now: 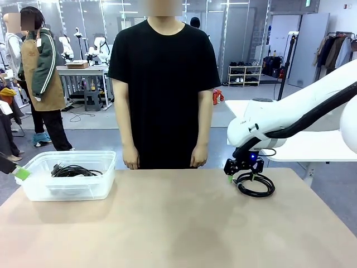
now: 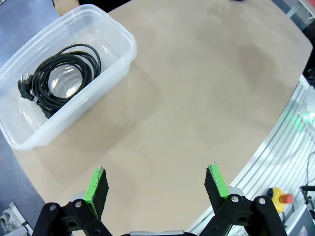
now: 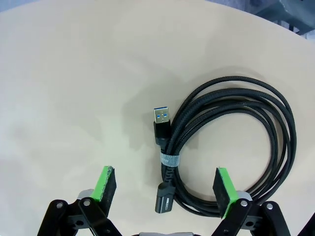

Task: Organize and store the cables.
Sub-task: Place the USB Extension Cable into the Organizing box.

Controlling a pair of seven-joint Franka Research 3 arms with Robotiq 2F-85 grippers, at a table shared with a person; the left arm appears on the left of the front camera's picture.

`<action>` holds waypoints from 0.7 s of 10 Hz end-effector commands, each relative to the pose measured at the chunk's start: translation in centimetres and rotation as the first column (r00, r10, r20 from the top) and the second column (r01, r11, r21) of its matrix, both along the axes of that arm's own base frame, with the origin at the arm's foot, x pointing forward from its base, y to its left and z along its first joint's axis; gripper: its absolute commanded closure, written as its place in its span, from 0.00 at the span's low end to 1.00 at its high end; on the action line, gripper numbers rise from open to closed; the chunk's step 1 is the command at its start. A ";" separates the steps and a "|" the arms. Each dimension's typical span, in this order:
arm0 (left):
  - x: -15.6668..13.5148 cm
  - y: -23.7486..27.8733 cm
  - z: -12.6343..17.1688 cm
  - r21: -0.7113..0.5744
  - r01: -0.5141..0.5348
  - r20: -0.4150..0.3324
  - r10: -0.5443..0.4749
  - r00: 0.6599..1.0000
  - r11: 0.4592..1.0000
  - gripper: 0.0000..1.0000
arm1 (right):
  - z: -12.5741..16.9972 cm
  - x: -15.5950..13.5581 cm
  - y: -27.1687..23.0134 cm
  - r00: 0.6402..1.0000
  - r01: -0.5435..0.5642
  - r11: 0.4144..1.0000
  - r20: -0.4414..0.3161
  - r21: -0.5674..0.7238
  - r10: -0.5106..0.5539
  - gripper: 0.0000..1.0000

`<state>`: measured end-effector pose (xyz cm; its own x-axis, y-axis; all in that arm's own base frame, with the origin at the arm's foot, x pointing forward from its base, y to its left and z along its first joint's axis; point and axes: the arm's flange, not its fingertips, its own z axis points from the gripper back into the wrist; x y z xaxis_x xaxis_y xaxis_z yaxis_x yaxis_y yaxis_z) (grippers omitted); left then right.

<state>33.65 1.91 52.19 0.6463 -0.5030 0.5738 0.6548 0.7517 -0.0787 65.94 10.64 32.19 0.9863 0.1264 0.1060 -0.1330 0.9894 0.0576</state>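
Front view: the right tool (image 1: 230, 176) is poised over a coiled cable (image 1: 255, 185) on the bench (image 1: 167, 223). Left wrist view: left tool (image 2: 156, 186) spread wide, empty; one cable (image 2: 59, 81) stored in the clear bin (image 2: 120, 37). Right wrist view: fingers (image 3: 106, 183) wide apart (nothing held); closure is best made across the pale tie (image 3: 170, 160).
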 end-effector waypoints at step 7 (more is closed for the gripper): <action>-0.1 -0.3 0.1 0.003 -0.024 0.004 0.023 1.000 1.000 0.00 | -1.4 0.3 1.0 0.999 0.038 0.998 0.019 -0.044 -0.037 0.73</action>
<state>33.65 1.90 52.19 0.6463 -0.5029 0.5740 0.6547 0.7518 -0.0785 66.02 11.21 30.63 0.9878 0.1211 0.0981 -0.1255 0.9913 0.0399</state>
